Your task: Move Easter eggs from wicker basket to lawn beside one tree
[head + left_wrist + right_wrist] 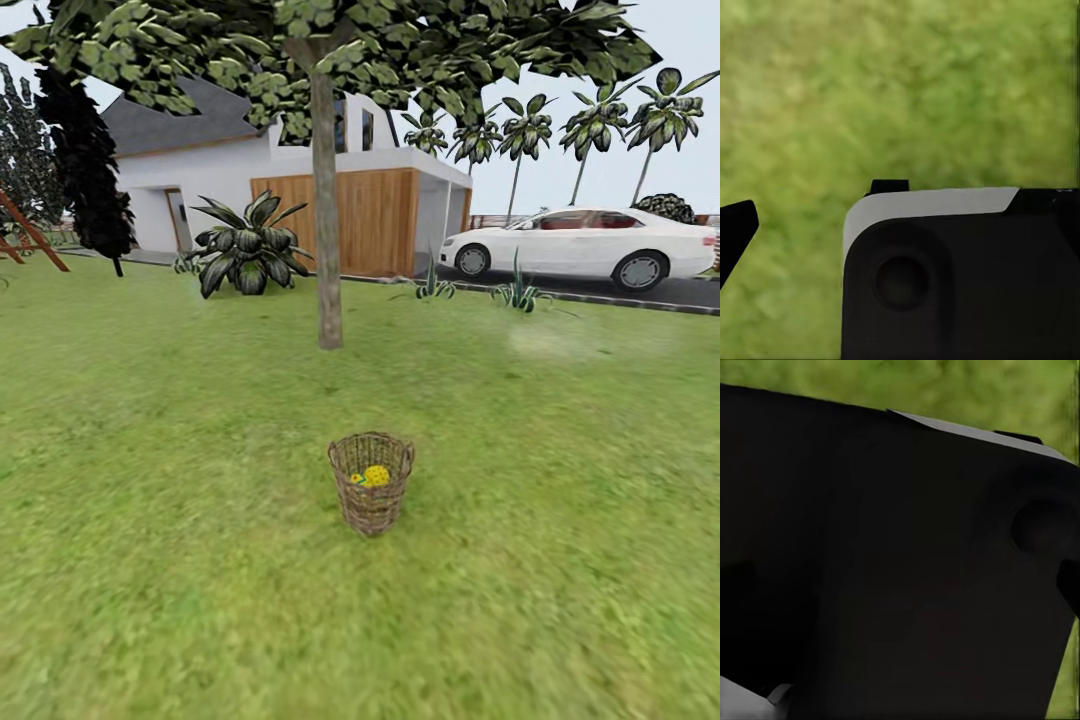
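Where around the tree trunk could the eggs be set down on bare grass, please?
The lawn is bare between the wicker basket and the tree, and on both sides of the trunk. Behind it is more crowded: a broad-leafed plant stands back-left, and spiky plants line the road edge back-right.

No readable text, label, brand, number or sign anywhere in these views.

Head camera facing forward over lawn (150, 560), both wrist cameras close above grass
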Motion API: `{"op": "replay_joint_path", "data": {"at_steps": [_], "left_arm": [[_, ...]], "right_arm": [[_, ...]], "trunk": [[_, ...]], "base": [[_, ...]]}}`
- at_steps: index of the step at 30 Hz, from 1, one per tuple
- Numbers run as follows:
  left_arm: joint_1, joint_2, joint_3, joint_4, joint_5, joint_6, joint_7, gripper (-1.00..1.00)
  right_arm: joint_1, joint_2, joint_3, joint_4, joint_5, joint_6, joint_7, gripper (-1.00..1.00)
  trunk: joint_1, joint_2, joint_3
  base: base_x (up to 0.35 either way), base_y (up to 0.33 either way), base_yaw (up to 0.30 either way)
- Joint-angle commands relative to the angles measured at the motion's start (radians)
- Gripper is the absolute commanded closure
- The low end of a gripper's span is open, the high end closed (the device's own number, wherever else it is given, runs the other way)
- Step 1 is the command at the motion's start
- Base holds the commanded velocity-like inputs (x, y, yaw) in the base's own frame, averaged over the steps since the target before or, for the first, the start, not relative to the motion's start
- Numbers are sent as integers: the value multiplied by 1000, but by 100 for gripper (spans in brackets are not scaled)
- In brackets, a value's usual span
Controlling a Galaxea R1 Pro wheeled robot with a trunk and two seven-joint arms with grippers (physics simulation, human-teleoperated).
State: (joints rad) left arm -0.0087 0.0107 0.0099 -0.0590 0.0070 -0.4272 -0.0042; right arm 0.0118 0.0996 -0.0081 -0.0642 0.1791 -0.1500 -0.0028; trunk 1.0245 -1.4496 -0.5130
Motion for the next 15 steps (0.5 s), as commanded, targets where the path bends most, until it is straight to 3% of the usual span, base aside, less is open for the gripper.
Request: {"op": "replay_joint_path", "data": {"at_steps": [1,4,7,15], "left_arm": [[0,0,1,1,1,-3,0,-100],[0,0,1,1,1,-4,0,-100],[2,-15,1,2,-2,3,-4,-100],[2,-15,1,2,-2,3,-4,-100]], "right_arm": [[0,0,-1,-2,6,-1,0,-100],[0,0,-1,-2,7,0,0,-100],[2,2,-2,1,-1,0,17,-100],[2,2,-2,1,-1,0,17,-100]], "trunk": [[1,0,-1],[1,0,-1],[1,0,-1],[1,0,-1]], "base": [[288,-184,0],[289,-174,0],[307,-19,0],[319,-11,0]]}}
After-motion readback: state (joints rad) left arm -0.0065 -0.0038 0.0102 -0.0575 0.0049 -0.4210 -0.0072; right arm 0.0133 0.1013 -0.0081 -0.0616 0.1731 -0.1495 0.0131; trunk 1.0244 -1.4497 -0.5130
